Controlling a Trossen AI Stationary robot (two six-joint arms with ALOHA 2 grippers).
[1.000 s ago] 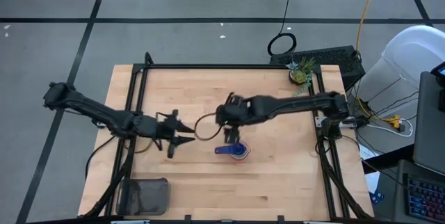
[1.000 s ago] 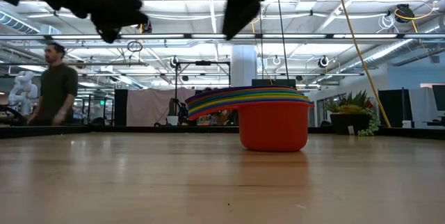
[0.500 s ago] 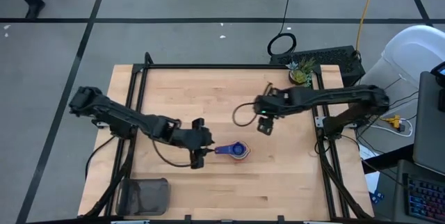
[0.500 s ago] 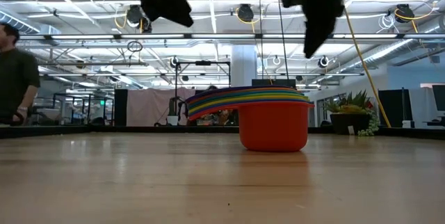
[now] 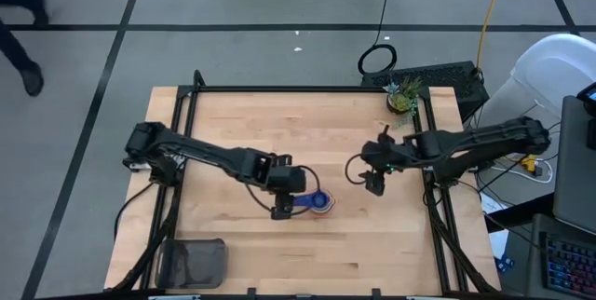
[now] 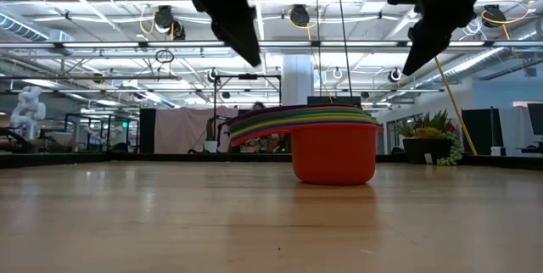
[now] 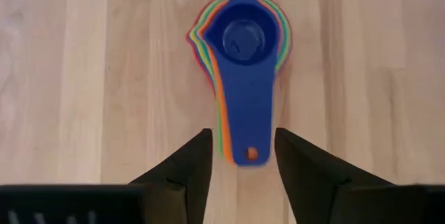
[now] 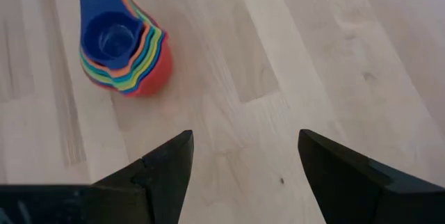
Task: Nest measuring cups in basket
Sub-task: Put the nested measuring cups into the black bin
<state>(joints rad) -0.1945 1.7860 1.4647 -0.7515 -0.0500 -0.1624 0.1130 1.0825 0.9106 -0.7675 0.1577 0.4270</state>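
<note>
The measuring cups stand nested in one stack at the table's middle, the red one lowest and its base on the wood, a blue one on top. Their stacked handles point toward the table's left. My left gripper hovers open above the handles' free end, with one finger on either side of it and touching nothing; in the low view it hangs well above the stack. My right gripper is open, raised to the stack's right. The basket sits at the near left corner.
A small potted plant stands at the table's far right corner. Black frame rails run along the left and right sides. Bare wood lies between the stack and the basket. A person's legs show on the floor, far left.
My left gripper has swung toward the table's right and a little toward the near edge, ending over the cups' handles. My right gripper, above the stack a second ago, has drawn back toward the table's right edge. The stack has stayed put.
</note>
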